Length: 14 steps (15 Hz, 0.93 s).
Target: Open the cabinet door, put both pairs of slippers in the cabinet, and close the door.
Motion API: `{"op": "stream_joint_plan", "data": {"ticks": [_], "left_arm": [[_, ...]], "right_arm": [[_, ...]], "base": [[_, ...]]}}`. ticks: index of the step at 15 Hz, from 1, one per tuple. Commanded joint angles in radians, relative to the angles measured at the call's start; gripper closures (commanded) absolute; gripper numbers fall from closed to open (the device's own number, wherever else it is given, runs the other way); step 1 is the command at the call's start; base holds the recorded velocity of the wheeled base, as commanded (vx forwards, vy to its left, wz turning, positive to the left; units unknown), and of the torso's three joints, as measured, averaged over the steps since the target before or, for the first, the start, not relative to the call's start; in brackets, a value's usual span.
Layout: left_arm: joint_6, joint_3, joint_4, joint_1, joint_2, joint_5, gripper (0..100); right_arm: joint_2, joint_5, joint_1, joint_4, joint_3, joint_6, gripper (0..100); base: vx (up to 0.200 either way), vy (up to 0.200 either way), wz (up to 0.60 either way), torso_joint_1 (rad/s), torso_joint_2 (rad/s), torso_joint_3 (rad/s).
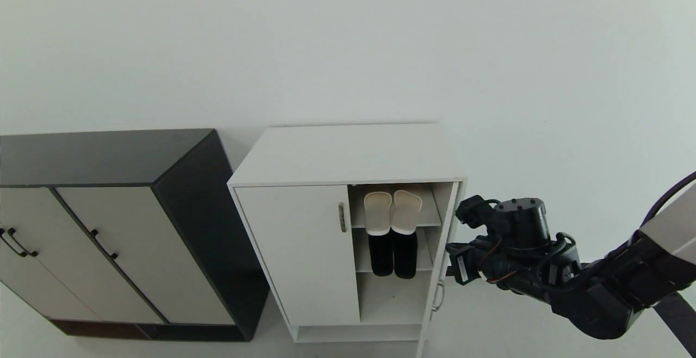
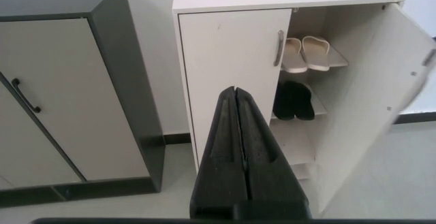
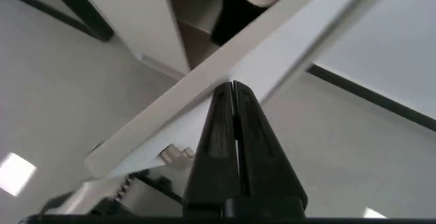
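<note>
On the left we see a boxy dark cabinet [image 1: 185, 184] with pale matte doors and slim black handles. Our left tool [image 2: 236, 93], two matte black fingers clenched flat together on nothing, hangs before the white cabinet [image 1: 348, 151], a smooth box whose left door [image 1: 299, 254] is shut. In its open right half the flat white slippers [image 1: 392, 212] lie side by side on the top shelf, the black slippers [image 1: 392, 254] on the shelf below. The right door [image 2: 368, 94] stands wide open, and the right tool [image 3: 233, 86], likewise clenched empty, has its tip at that door's thin edge.
</note>
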Motion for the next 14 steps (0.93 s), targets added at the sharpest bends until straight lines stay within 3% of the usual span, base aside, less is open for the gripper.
{"op": "stream_joint_plan", "data": {"ticks": [1,3,7,9,12,14], "left_arm": [[0.000,0.000,0.000,0.000,0.000,0.000,100],[0.000,0.000,0.000,0.000,0.000,0.000,100],[0.000,0.000,0.000,0.000,0.000,0.000,100],[0.000,0.000,0.000,0.000,0.000,-0.001,100],[0.000,0.000,0.001,0.000,0.000,0.000,100],[0.001,0.000,0.001,0.000,0.000,0.000,100]], "right_arm": [[0.032,0.020,0.041,-0.041,-0.010,0.025,100],[0.072,0.033,0.047,-0.208,0.005,0.046,100],[0.055,0.112,0.047,-0.294,0.059,0.046,100],[0.042,0.205,0.047,-0.326,0.110,0.046,100],[0.026,0.446,0.046,-0.447,0.248,0.023,100],[0.039,0.492,0.044,-0.490,0.275,0.011,100]], "base": [[0.000,0.000,0.00,0.000,0.00,0.000],[0.000,0.000,0.00,0.000,0.00,0.000],[0.000,0.000,0.00,0.000,0.00,0.000],[0.000,0.000,0.00,0.000,0.00,0.000],[0.000,0.000,0.00,0.000,0.00,0.000],[0.100,0.000,0.00,0.001,0.00,0.001]]}}
